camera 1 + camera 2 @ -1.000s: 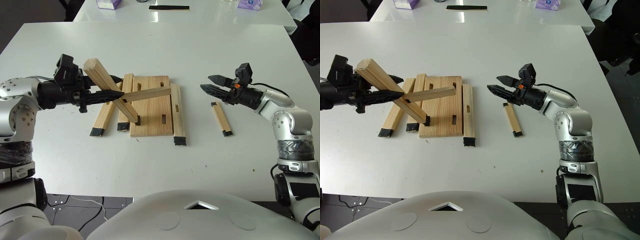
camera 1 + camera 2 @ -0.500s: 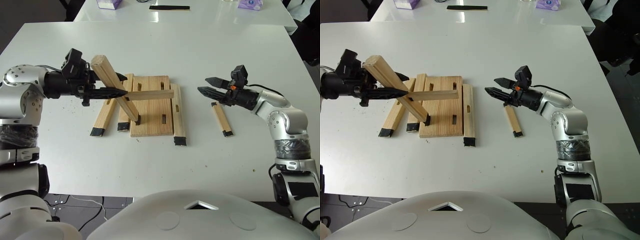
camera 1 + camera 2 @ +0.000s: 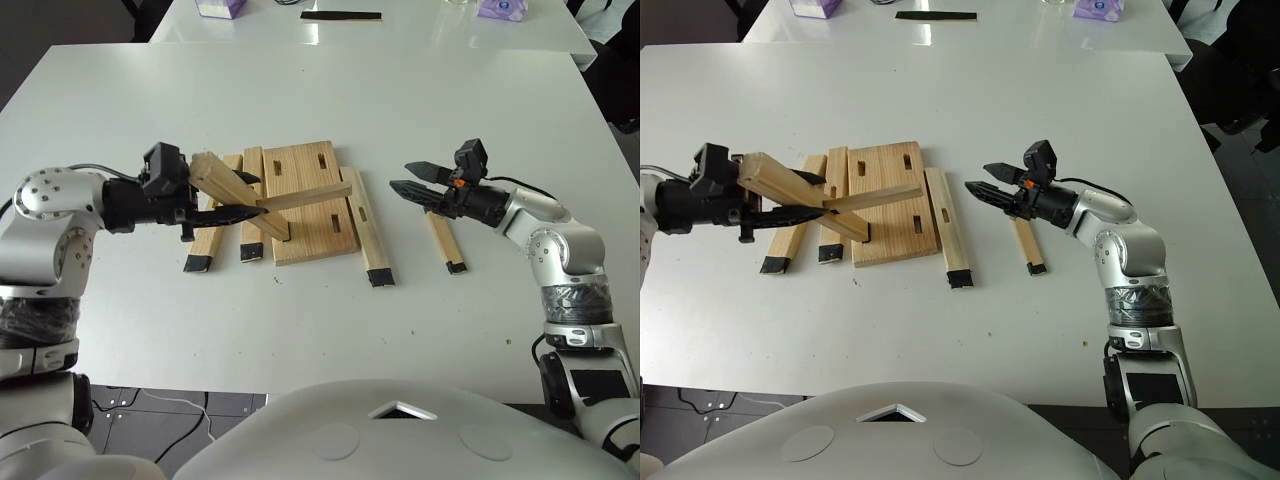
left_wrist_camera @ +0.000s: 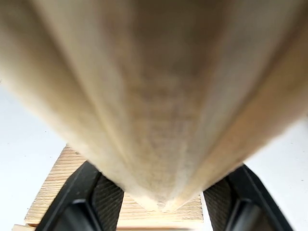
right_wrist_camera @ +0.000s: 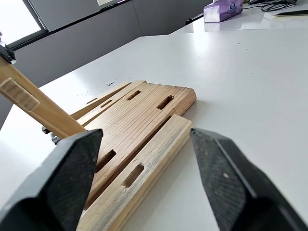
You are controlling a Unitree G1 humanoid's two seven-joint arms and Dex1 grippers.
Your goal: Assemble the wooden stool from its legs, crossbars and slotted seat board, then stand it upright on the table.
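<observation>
White tabletop (image 3: pixel 330 90); a second white table behind its far edge carries two tissue boxes (image 3: pixel 218 8) and a black strip (image 3: pixel 340 15).

The slotted seat board (image 3: pixel 300 172) lies flat near the middle of the tabletop, slightly toward the left edge. One loose leg (image 3: pixel 368 235) lies flat along the board's right side. Two more legs (image 3: pixel 251 165) (image 3: pixel 205 245) lie flat on its left side.

Left gripper (image 3: pixel 240 197): clamped on a fourth leg (image 3: pixel 215 175), which is tilted, upper end toward the left edge, lower end down at the board's left side. Whether that end touches the board cannot be told. A crossbar (image 3: pixel 310 195) is joined to this leg and reaches rightward above the board.

Right gripper (image 3: pixel 400 176): fingers spread wide, holding nothing, raised above the tabletop just right of the loose leg. A short crossbar (image 3: pixel 442 243) lies flat near it, toward the right edge.
</observation>
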